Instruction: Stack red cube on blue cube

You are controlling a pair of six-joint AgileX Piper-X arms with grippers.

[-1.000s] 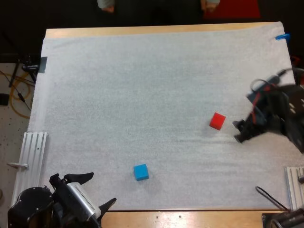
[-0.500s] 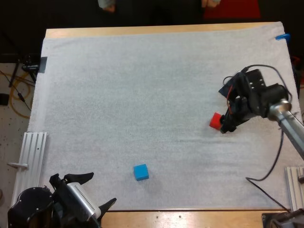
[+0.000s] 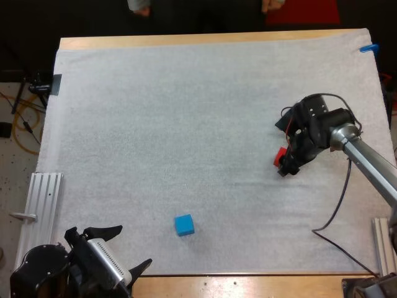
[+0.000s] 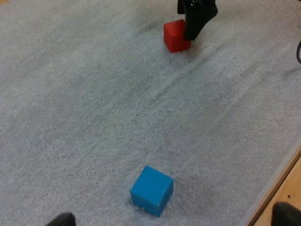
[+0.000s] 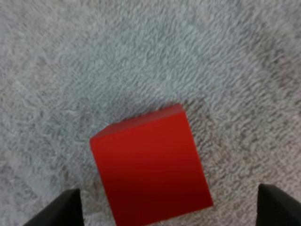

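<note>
Swung in from three o'clock with right gripper (image 3: 286, 166) spread astride small hard red cube (image 5: 149, 165); likely light, rigid, best pinched on flat sides.

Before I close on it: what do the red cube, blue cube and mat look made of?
Red cube: smooth, matte, sharp edges, no grain; probably plastic or painted wood. Blue cube: same smooth matte faces, likely the same. Mat: white, fuzzy fibres, a soft fabric or felt.

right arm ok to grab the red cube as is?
Probably yes. The right pincer is directly at the red cube, its fingers apart on either side. Only bare mat surrounds the cube, so nothing looks to be in the way.
</note>
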